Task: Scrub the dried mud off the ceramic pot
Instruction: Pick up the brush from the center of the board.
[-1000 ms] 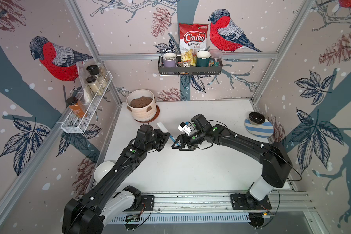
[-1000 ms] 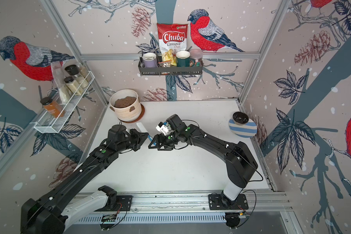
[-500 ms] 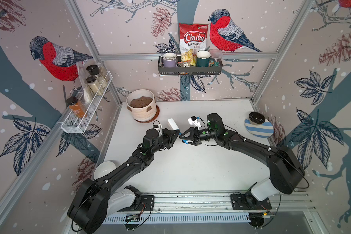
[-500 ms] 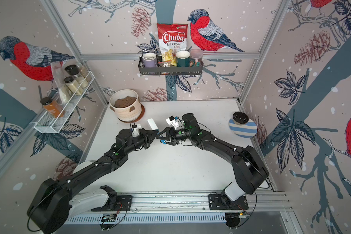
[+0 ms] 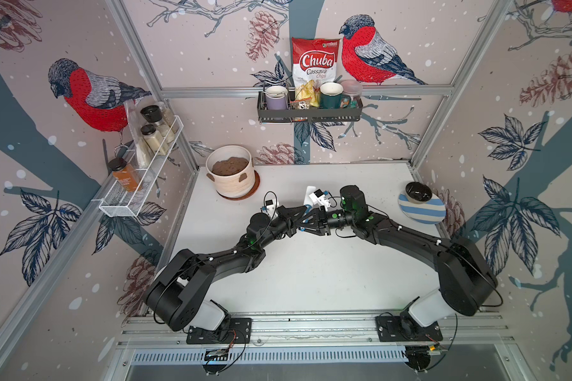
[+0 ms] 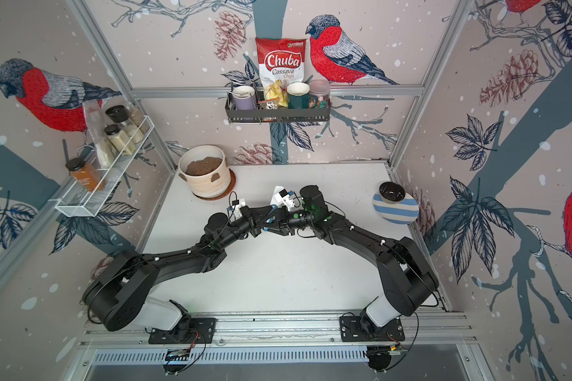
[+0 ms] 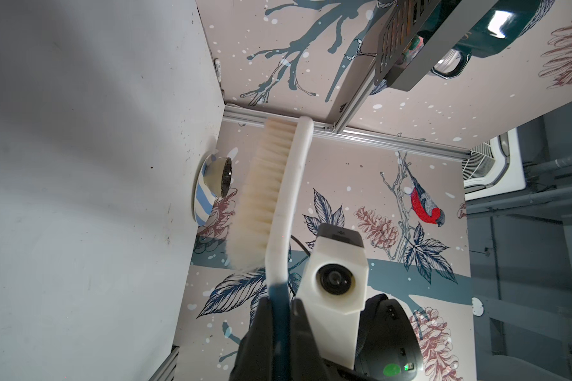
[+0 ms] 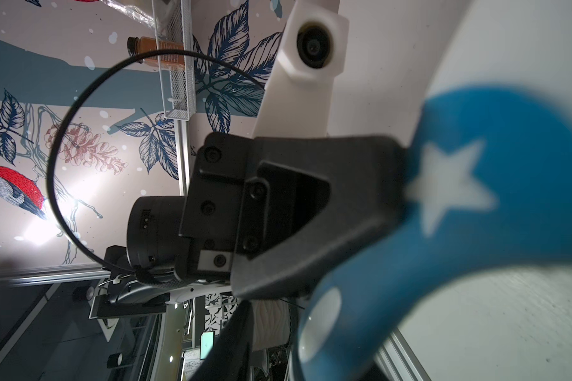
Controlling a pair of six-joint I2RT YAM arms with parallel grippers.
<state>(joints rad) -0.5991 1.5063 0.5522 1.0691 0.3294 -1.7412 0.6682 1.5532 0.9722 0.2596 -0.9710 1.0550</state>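
Your white desk (image 5: 311, 280) sits inside bird-patterned walls, with both arms rising from the rail at its near edge and bending inward to meet over the middle. You have the left end effector (image 7: 279, 306) clamped tight on the blue handle of the brush (image 7: 278, 198). Its white head and pale bristles stick out past the jaws, clear of the desk. Your right end effector (image 5: 306, 227) faces it tip to tip at the handle's blue end; its jaws stand partly open, without hold yet. Further back, near the far left corner, the ceramic pot (image 5: 233, 181) stands upright on its brown saucer, well apart from the brush. You can see dried mud (image 5: 242, 177) as small brown patches on its ribbed side just below the rim. At the far right a black bowl (image 5: 418, 192) rests on a striped plate (image 5: 423, 214), and a shelf (image 5: 309, 115) of mugs hangs on the back wall
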